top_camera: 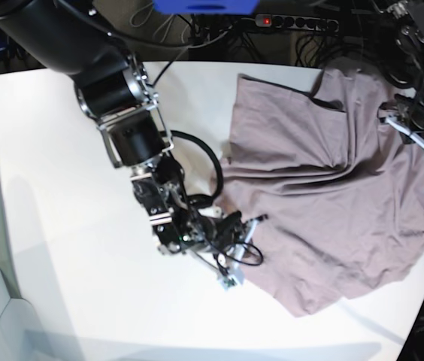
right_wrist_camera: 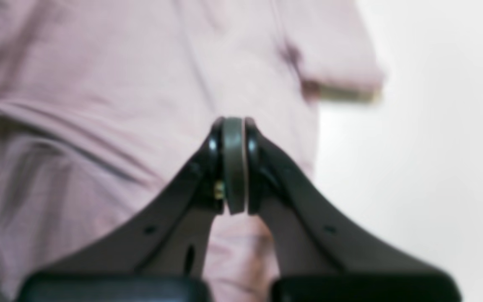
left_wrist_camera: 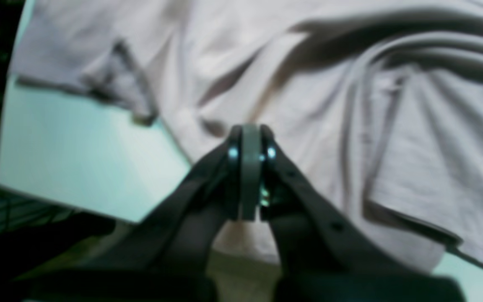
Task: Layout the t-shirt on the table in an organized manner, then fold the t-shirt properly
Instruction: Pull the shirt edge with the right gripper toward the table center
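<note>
One white tabletop, mauve t-shirt spread rumpled over its right half. Right gripper at shirt's left edge, jaws pressed together, holding nothing. Left gripper at far-right edge, likewise closed and empty.

Both pincers, left pincer and right pincer, fully closed, arms low and wide apart.

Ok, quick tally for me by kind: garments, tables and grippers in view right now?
Garments: 1, the dusty mauve cotton t-shirt
Tables: 1, the smooth white table
Grippers: 2, the black left gripper and the black right gripper, both shut
Total: 4
</note>
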Tool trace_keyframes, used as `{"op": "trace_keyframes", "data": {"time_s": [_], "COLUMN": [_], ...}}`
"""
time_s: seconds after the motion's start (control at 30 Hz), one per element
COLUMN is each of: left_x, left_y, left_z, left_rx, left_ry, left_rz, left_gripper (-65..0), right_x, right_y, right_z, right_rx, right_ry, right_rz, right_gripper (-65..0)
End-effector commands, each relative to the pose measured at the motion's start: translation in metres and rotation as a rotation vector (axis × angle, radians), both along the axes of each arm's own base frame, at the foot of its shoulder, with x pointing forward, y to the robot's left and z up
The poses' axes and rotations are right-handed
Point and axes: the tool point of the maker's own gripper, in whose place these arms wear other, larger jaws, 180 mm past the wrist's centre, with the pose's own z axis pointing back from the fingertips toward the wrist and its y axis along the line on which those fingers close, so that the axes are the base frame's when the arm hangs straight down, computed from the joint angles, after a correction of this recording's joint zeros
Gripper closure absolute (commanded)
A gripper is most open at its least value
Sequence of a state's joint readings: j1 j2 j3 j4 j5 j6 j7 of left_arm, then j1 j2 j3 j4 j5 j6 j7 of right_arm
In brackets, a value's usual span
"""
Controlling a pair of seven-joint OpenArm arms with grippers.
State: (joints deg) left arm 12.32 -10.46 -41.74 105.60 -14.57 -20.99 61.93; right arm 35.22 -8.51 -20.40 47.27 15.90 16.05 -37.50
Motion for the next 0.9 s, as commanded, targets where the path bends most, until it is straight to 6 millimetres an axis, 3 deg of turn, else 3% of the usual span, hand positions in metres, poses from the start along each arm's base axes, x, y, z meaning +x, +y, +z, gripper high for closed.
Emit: {"op": "trace_keyframes", "data": {"time_s": [0.0,0.23,0.37,0.5,0.63,0.87], "left_x": [0.005,-0.001,0.004,0.017,0.031,0.062], "left_y": [0.008,0.017,0.015,0.015,0.014,-0.028], "left_z": [0.015,0.013,0.003,0.005,0.014,0.015], "left_rx": [0.024,0.022,-0.017,-0.036,-0.039,-0.060], "left_ry": [-0.052,-0.047,-0.044,-0.067,-0.103,-0.114], "left_rz": [0.009,0.042,0.058,0.064,0.060,-0.074], "left_gripper": [0.0,0.0,0.0,0.0,0.0,0.0], "right_x": [0.015,0.000,-0.023,-0.020,-0.012,-0.013], "right_y": [0.006,-0.005,-0.008,-0.062,-0.120,-0.203], "right_z": [0.019,-0.039,-0.068,-0.091,-0.101,-0.110], "right_rx": [0.040,0.037,0.026,-0.072,-0.161,-0.201], "right_ry": [-0.052,0.042,0.109,0.135,0.134,0.166], "right_rz": [-0.013,-0.069,-0.077,-0.222,-0.346,-0.517], "right_gripper": [0.0,0.0,0.0,0.0,0.0,0.0]}}
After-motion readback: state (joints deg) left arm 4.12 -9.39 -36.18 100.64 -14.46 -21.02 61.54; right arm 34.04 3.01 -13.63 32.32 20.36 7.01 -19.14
